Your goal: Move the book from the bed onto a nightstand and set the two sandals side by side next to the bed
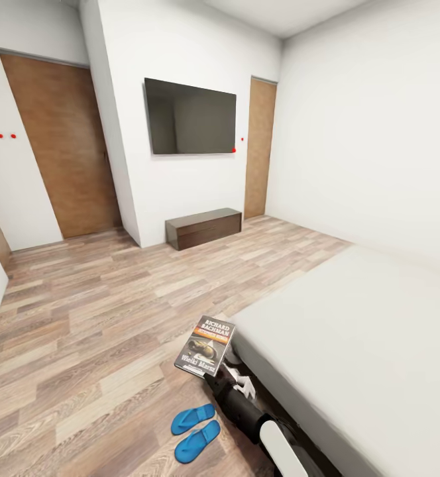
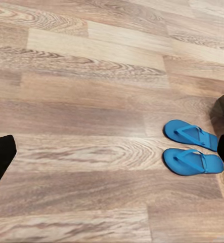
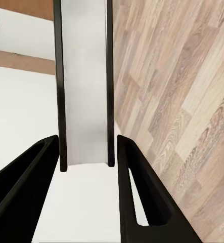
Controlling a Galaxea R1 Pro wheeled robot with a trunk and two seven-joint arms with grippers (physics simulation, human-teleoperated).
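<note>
White walls and a wood-plank floor (image 1: 81,318) surround the bed (image 1: 366,331). The right gripper (image 3: 86,167) pinches the book (image 1: 207,346), holding it off the bed's corner. Both sandals (image 1: 195,430) lie paired beside the bed. Keep the book level while carrying it; no nightstand is in sight. The left gripper is open and empty.

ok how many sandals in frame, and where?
2. Both on the wood floor beside the bed, side by side: one sandal farther from the robot, the other sandal nearer. Neither looks hidden; the left wrist view shows both too.
</note>
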